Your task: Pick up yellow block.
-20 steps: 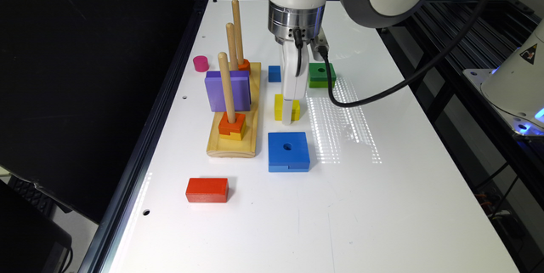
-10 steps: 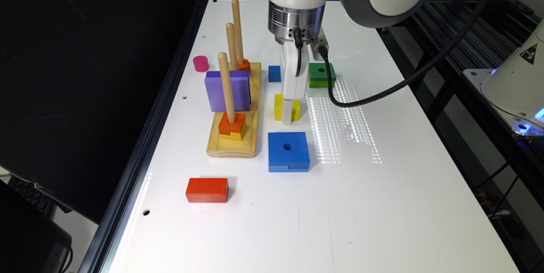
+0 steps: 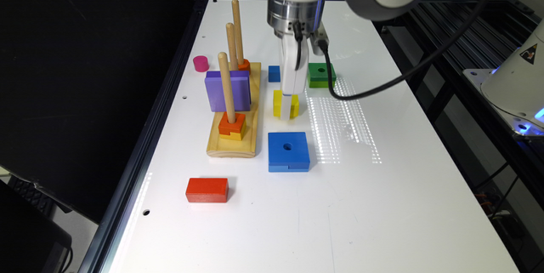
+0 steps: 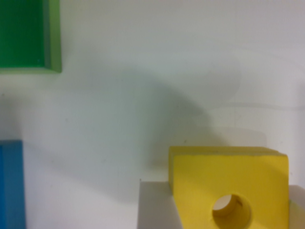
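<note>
Our gripper (image 3: 290, 105) is down at the yellow block (image 3: 280, 103), its white finger crossing the block's face in the exterior view. In the wrist view pale finger pads (image 4: 155, 206) sit on either side of the yellow block (image 4: 228, 183) (its round centre hole facing the camera), and we read the gripper as closed on it, though the contact itself is soft and blurred. The block lies flat on the white bench (image 3: 382, 205); whether it has lifted clear we cannot tell. Just nearer the camera lies a big blue square (image 3: 288, 151). Beyond are a small blue block (image 3: 274, 73) and a green block (image 3: 321, 75). Toward the exterior view's left stands a wooden peg board (image 3: 233, 147), and near the front a red block (image 3: 207, 189).
</note>
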